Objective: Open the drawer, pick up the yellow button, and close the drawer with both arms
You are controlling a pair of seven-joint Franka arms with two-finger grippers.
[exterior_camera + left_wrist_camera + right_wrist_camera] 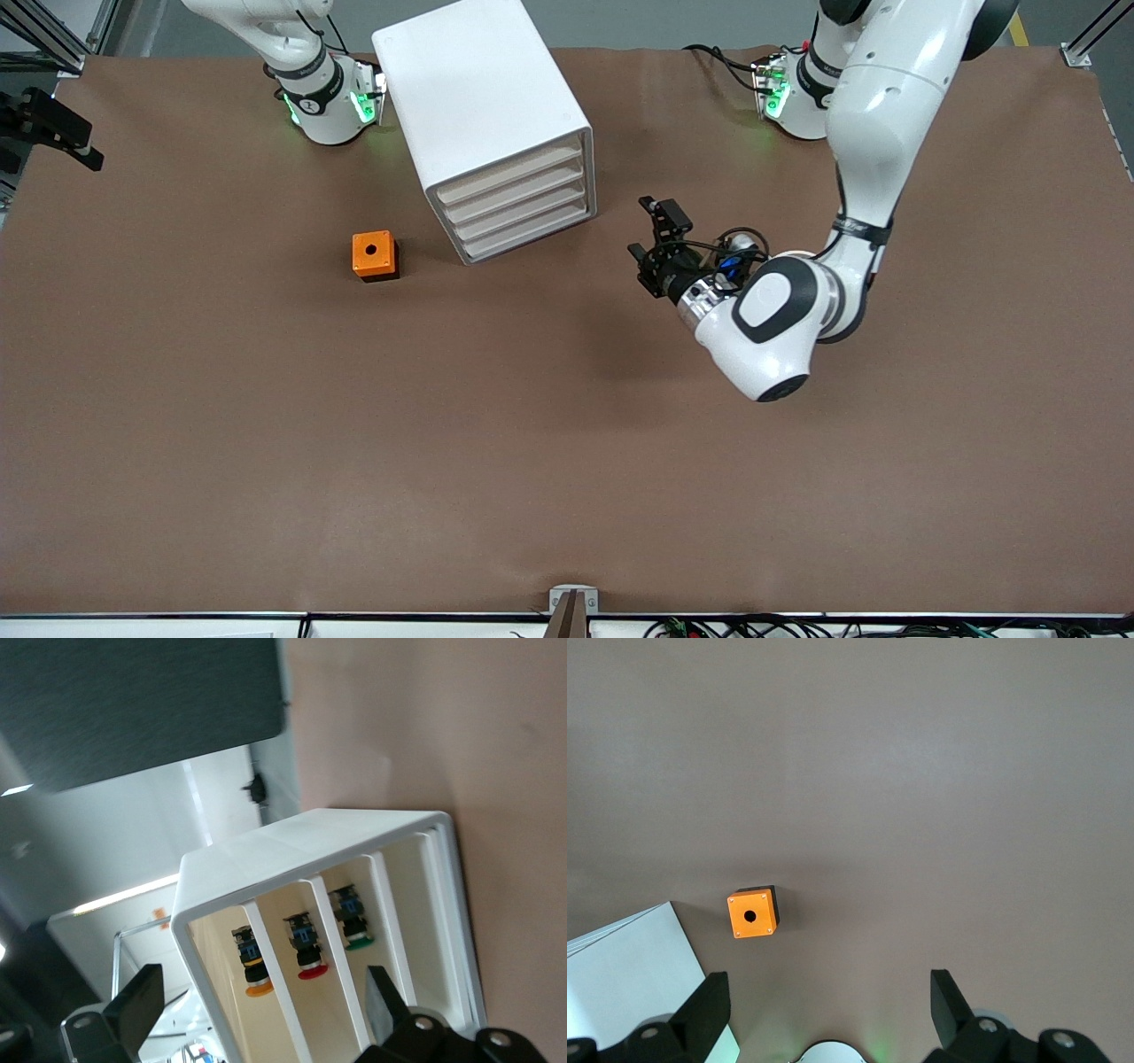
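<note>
1. Brown matting covers the table [567,461], which carries everything.
2. White and boxy, the cabinet [483,97] stands near the table edge along my bases, closer to my right arm's end. All four drawers are pushed in; the drawer [512,174] I want is the uppermost.
3. My left gripper [651,237] hovers over bare mat beside the drawer fronts, toward my left arm's end, its fingers spread wide and empty.
4. My right gripper [824,1010] waits high above the mat, fingers spread, holding nothing.
5. An orange box [374,255] with a hole sits on the mat just beside the cabinet, toward my right arm's end.
6. Through the cabinet's slats my left wrist view shows the button [254,964], orange-capped, beside a red one [306,950] and a green one [353,920].
</note>
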